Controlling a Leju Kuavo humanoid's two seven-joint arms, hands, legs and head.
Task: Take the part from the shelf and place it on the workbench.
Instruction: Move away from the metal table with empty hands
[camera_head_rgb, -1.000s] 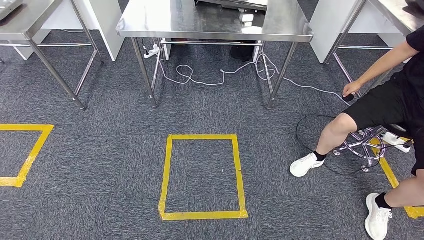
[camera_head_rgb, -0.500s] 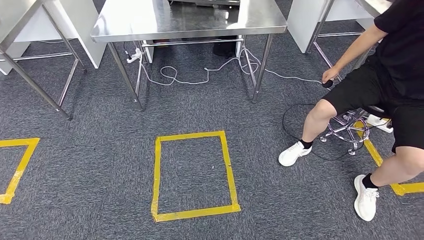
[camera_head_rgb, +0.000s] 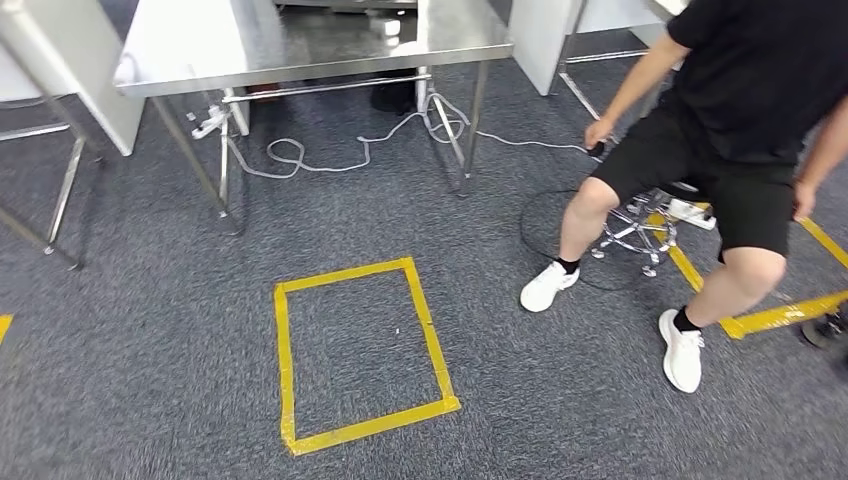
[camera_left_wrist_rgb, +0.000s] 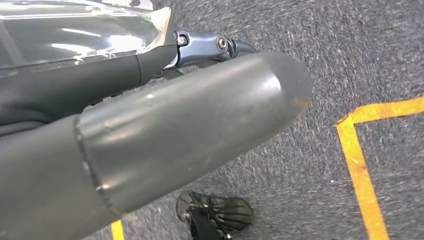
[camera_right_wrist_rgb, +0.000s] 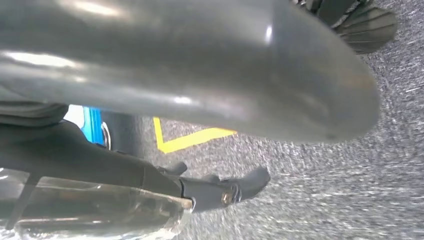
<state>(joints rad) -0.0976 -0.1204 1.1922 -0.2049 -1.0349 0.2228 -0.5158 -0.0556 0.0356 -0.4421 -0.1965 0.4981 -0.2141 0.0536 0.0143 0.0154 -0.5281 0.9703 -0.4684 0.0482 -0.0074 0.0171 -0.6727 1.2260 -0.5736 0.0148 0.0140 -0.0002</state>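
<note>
One yellow tape rectangle (camera_head_rgb: 357, 352) lies on the grey carpet (camera_head_rgb: 150, 360) straight ahead of you in the head view, and beyond it stands a stainless steel table (camera_head_rgb: 300, 45) with a white cable (camera_head_rgb: 330, 160) looped on the floor between its legs and a white power strip (camera_head_rgb: 208, 122) hanging by the left leg. To your right a person (camera_head_rgb: 720, 130) in a black shirt and black shorts sits on a chrome-based stool (camera_head_rgb: 640, 225), white shoes (camera_head_rgb: 548, 286) planted on the carpet, one hand lowered beside the knee onto something small and dark that you cannot make out. More yellow tape (camera_head_rgb: 770, 315) runs under that person's stool, and white panels stand behind the table on both sides. You cannot tell where the part is or how it looks; neither it nor a shelf can be made out from here. Your left hand (camera_left_wrist_rgb: 190, 135) hangs over the carpet near a yellow tape corner (camera_left_wrist_rgb: 357, 150); your right hand (camera_right_wrist_rgb: 210, 70) likewise hangs above carpet and tape. Each wrist view gives you a thick grey thumb and one dark finger (camera_right_wrist_rgb: 235, 187) beside it, and the fingers are spread.
</note>
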